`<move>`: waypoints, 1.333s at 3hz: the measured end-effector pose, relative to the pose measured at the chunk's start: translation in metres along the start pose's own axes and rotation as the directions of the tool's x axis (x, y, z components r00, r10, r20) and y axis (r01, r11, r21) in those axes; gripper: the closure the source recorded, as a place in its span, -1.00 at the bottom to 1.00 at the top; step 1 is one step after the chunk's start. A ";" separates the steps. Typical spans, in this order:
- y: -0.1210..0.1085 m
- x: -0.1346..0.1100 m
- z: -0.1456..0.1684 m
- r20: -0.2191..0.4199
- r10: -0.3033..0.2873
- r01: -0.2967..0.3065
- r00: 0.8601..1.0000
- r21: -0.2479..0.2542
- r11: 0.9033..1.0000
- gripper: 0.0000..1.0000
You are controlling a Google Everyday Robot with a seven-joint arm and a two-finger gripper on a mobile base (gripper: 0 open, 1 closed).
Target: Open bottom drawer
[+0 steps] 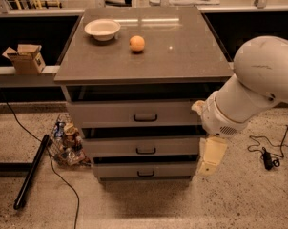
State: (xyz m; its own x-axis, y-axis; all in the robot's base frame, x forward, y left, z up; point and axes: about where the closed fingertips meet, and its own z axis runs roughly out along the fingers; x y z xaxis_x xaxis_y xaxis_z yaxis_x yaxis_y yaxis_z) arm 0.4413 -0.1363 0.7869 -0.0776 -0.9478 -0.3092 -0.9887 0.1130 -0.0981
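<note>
The bottom drawer is the lowest and narrowest of three grey fronts on the cabinet, with a small dark handle at its centre. Its front sits flush under the middle drawer. The white arm comes in from the right. My gripper hangs below the arm's wrist, at the right end of the lower drawers, to the right of the bottom handle and apart from it. It holds nothing that I can see.
The top drawer is the tallest front. On the cabinet top stand a white bowl and an orange. A basket of bottles and a black pole lie at the left; cables lie at the right.
</note>
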 end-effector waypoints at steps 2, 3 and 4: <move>0.015 0.015 0.114 -0.064 -0.055 0.051 0.996 -0.057 0.997 -1.00; 0.023 0.019 0.195 0.005 -0.051 0.051 0.999 -0.082 0.995 -1.00; 0.023 0.019 0.195 0.004 -0.052 0.052 0.999 -0.082 0.995 -1.00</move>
State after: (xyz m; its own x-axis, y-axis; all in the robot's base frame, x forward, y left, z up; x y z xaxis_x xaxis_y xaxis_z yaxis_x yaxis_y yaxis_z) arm 0.4422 -0.0938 0.5941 -0.0259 -0.9511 -0.3077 -0.9986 0.0388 -0.0358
